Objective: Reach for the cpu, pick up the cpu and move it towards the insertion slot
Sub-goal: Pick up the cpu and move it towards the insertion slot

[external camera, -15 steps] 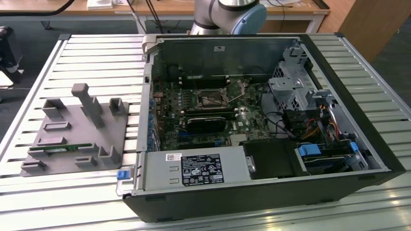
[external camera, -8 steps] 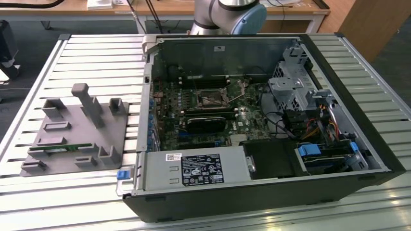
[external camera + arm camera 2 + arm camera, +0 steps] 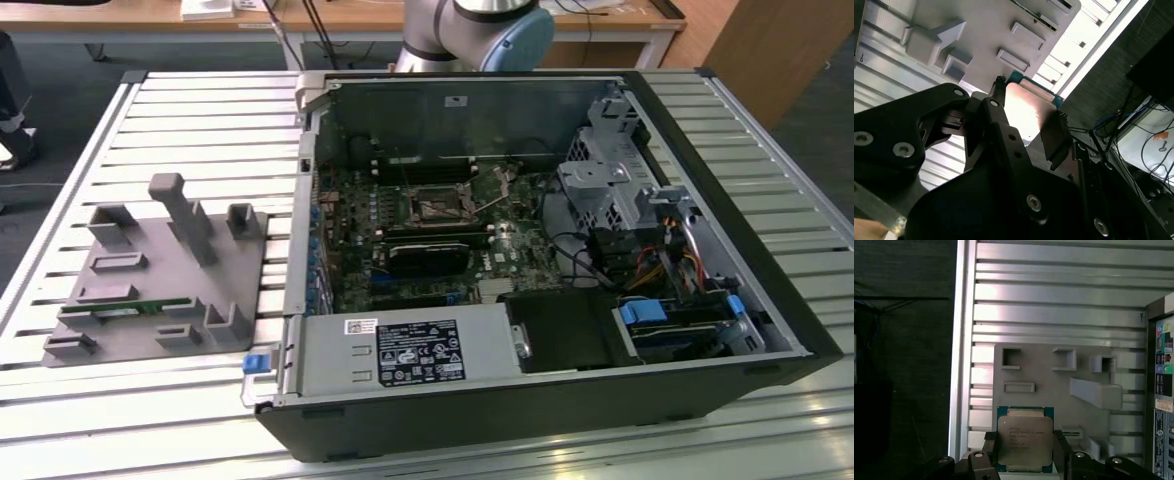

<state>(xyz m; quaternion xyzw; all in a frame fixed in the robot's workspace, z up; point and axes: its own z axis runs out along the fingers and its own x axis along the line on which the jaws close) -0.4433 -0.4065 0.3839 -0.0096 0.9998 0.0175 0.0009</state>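
Ribbed aluminium tabletop (image 3: pixel 1054 305) backs the cpu (image 3: pixel 1025 439), a flat square chip with a dull silver lid and a green rim. The black tool (image 3: pixel 1025 452) clamps it at two opposite edges, and the tool's body is cut off by the frame. Behind the chip lies a grey moulded holder (image 3: pixel 1039 365) with rectangular pockets. In the exterior view, the square metal-framed insertion slot (image 3: pixel 438 208) sits inside the open black computer case (image 3: pixel 534 420), its detail hard to make out.

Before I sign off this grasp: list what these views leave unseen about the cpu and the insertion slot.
First wrist view: fingers of the gripper cover the side edges of the cpu.
Second wrist view: glare washes out the cpu's face; a finger covers part.
Exterior view: contacts inside the insertion slot are too small to tell.
Height of the cpu over the gray tray: cannot tell from either wrist view.
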